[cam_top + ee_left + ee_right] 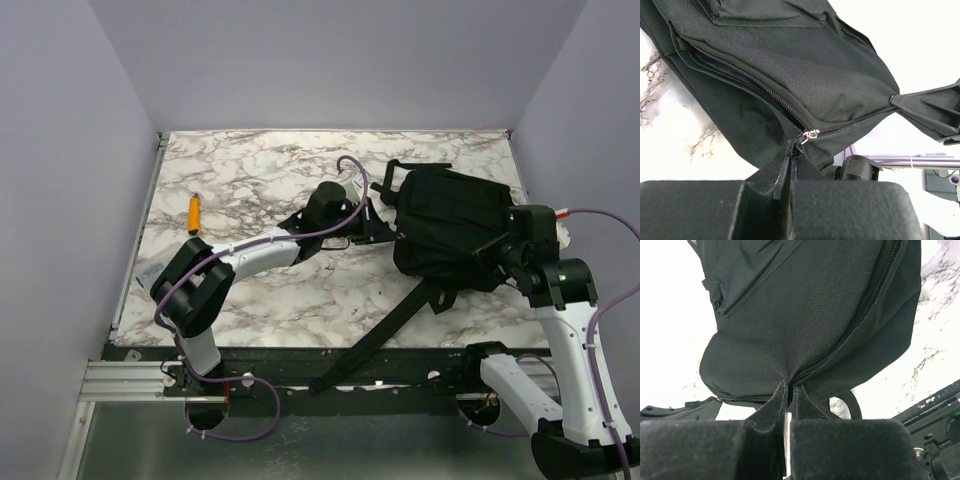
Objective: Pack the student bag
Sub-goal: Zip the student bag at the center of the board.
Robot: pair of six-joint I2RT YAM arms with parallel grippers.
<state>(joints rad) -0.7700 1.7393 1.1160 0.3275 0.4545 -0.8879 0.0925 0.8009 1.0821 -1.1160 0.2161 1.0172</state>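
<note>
Backpack (pixel 450 225), lying right of centre on table (pixel 250 170). Left gripper (pixel 790 162) clamped on zip tab (pixel 782 180); right gripper (pixel 789 395) clenched on its fabric. Zipping judged in hand; steady pull along track is called for.

I have both arms reaching inward: the left arm (pixel 260 250) stretched low and long toward the right, the left hand (pixel 790 162) pinched tight on the student bag (pixel 450 225), the right arm (pixel 565 340) bent at the elbow, the right hand (pixel 788 392) clamped on the bag's opposite side.
</note>
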